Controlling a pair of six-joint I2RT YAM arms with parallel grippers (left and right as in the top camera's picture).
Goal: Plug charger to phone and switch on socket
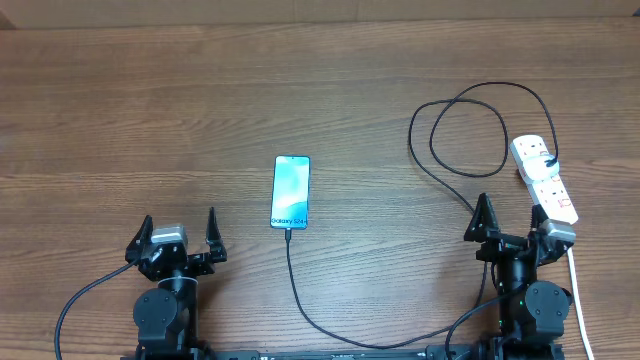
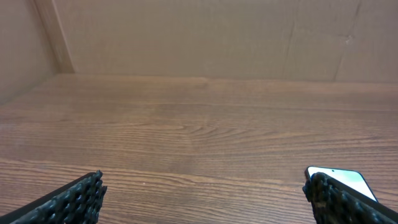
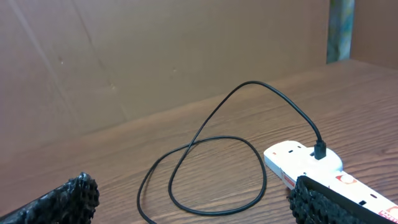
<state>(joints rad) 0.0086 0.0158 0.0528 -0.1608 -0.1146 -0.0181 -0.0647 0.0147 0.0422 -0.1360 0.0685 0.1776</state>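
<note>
The phone (image 1: 290, 192) lies flat on the wooden table, its light-blue screen up. The charger's black cable (image 1: 300, 300) meets the phone's near end, runs along the front edge, loops at the right (image 1: 455, 130) and its plug sits in the far end of the socket (image 1: 545, 178). My left gripper (image 1: 180, 240) is open and empty, left of the phone. The phone's corner shows in the left wrist view (image 2: 345, 180). My right gripper (image 1: 515, 228) is open and empty, beside the socket's near end. The right wrist view shows the cable loop (image 3: 211, 168) and the socket (image 3: 298, 162).
The socket's white cord (image 1: 578, 300) runs off the front right. Brown cardboard walls (image 2: 199, 37) stand behind the table.
</note>
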